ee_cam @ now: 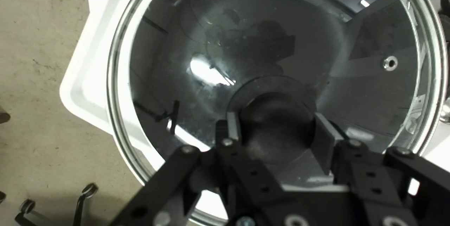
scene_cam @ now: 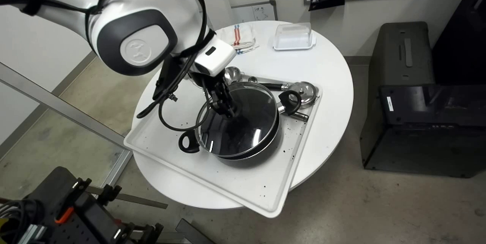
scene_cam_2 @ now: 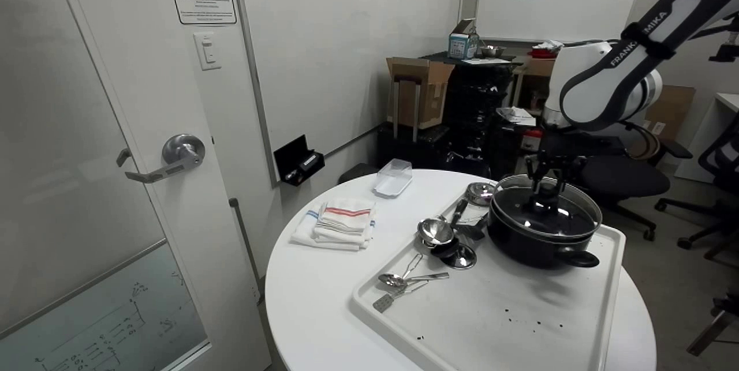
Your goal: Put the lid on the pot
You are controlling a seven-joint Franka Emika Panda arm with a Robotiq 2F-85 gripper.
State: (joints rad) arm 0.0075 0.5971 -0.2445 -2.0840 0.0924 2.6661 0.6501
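A round clear glass lid [scene_cam: 248,126] with a thin metal rim is over the round black pot [scene_cam_2: 522,250], its reflections veiling the pot's inside; I cannot tell whether the two rims touch. The black gripper [ee_cam: 279,129] grasps the lid's black knob [ee_cam: 276,131] from both sides, as the wrist view shows; in an exterior view the fingers [scene_cam: 227,109] cover that knob. The wrist view crops the lid's upper edge yet makes its metal-ringed vent hole [ee_cam: 390,63] plain. In an exterior view, a small shiny metal spoon [scene_cam_2: 392,280] and slotted metal turner [scene_cam_2: 383,303] lie on the white rectangular tray [scene_cam_2: 473,313].
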